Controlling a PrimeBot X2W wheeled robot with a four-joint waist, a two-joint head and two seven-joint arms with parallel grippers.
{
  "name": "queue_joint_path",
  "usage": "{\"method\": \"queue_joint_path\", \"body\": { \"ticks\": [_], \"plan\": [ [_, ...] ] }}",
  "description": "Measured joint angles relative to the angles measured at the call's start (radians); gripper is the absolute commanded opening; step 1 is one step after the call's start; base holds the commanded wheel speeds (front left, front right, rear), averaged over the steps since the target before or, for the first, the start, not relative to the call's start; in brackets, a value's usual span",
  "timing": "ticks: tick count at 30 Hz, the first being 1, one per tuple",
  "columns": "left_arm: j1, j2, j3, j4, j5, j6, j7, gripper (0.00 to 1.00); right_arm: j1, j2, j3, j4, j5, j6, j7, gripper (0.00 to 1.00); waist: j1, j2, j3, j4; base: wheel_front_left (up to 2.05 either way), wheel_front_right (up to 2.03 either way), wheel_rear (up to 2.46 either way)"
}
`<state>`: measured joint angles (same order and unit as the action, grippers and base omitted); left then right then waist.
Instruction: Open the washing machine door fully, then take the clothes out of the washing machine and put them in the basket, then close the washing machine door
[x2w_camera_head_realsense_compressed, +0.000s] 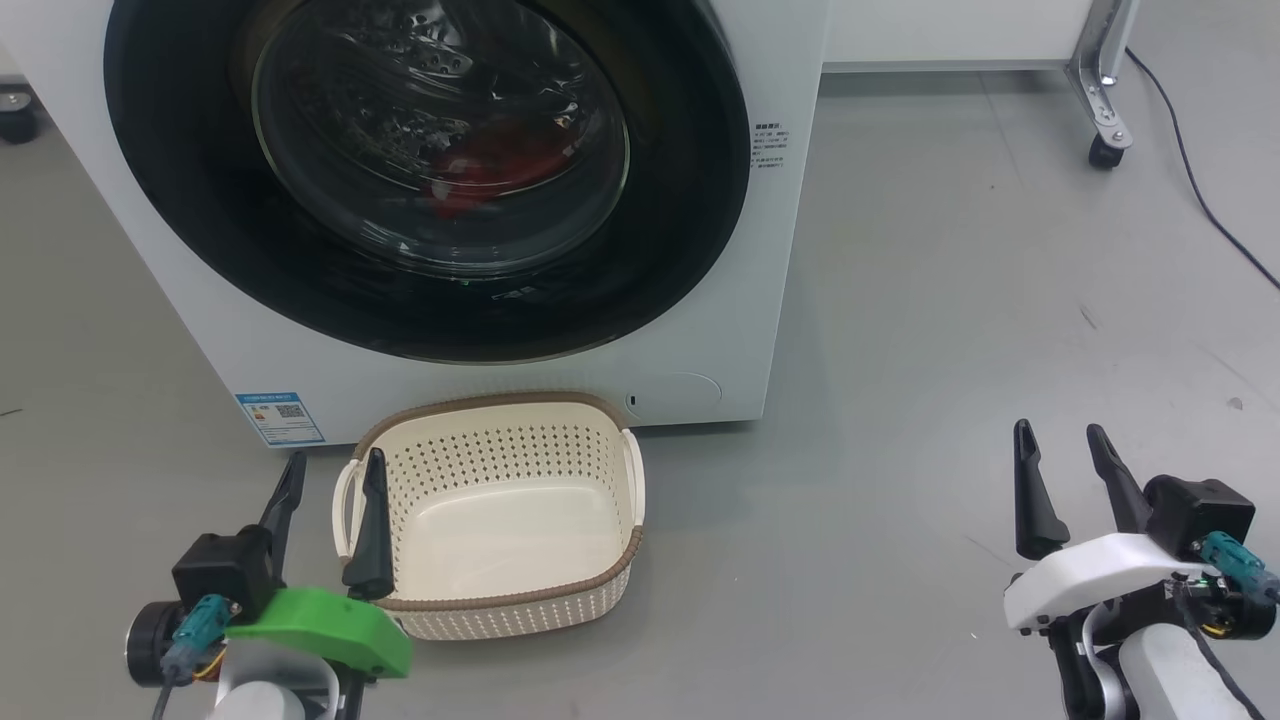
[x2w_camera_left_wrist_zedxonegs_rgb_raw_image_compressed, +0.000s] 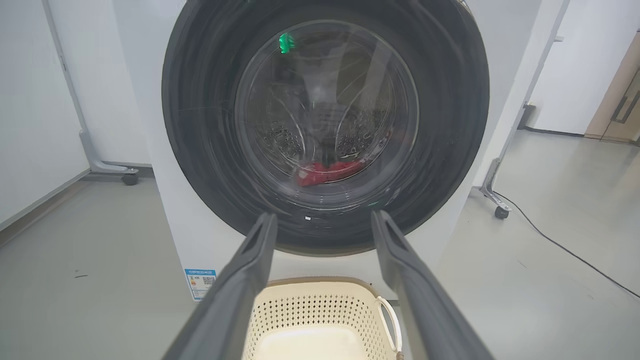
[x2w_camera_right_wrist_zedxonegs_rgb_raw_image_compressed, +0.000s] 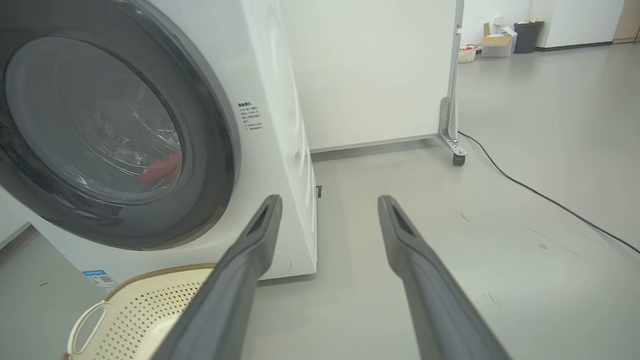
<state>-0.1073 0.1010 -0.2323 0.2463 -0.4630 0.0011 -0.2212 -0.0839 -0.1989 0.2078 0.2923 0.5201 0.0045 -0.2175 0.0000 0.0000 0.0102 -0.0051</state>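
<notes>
Down at 7 o'clock in the view from the robot's head, the left end effector (x2w_camera_head_realsense_compressed: 335, 460), on its green wrist shell, stands with its two long dark fingers spread wide and nothing between them. Just beyond it, near 8 o'clock, a small blue label (x2w_camera_head_realsense_compressed: 280, 418) sits low on the left corner of the machine's front.

At 6 o'clock the small cream plastic basket (x2w_camera_head_realsense_compressed: 500, 455), with perforated sides and a brown woven-look rim, rests empty on the grey floor (x2w_camera_head_realsense_compressed: 900, 330). Its far rim is just beside the foot of the machine. The left end effector's inner finger crosses the basket's left handle in that view; I cannot tell whether it touches.

From 11 to 12 o'clock stands the big white boxy washing machine (x2w_camera_head_realsense_compressed: 790, 250). The large round glossy black washing machine door (x2w_camera_head_realsense_compressed: 180, 200), with its bulging clear glass bowl, sits shut against the front. Through the glass the bright red soft fabric clothes (x2w_camera_head_realsense_compressed: 500, 165) lie low in the perforated steel drum (x2w_camera_left_wrist_zedxonegs_rgb_raw_image_compressed: 282, 135), toward the bowl's 6 o'clock. A round flap (x2w_camera_head_realsense_compressed: 675, 392) shows low at the machine's right corner.

At 5 o'clock the right end effector (x2w_camera_head_realsense_compressed: 1058, 430), on its white shell, holds its fingers wide apart and empty over bare floor, well apart from the basket and the machine. Up at 1 o'clock a metal leg on a black castor (x2w_camera_head_realsense_compressed: 1103, 150) stands by the wall, and a dark cable (x2w_camera_head_realsense_compressed: 1200, 195) trails across the floor.
</notes>
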Motion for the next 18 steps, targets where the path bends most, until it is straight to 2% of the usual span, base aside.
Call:
{"method": "queue_joint_path", "body": {
  "ticks": [11,18],
  "plan": [
    [0.000,-0.020,-0.007,0.009,0.152,0.022,-0.028,1.00,0.001,0.015,0.020,0.005,-0.158,-0.016,-0.026,1.00,0.0000,0.0000,-0.003,0.002,0.00,0.00,0.00],
    [0.000,-0.027,-0.006,0.022,0.158,0.023,-0.031,1.00,0.004,0.029,0.015,0.007,-0.166,-0.016,-0.027,1.00,0.0000,0.0000,-0.003,0.003,0.00,0.00,0.00]
  ]
}}
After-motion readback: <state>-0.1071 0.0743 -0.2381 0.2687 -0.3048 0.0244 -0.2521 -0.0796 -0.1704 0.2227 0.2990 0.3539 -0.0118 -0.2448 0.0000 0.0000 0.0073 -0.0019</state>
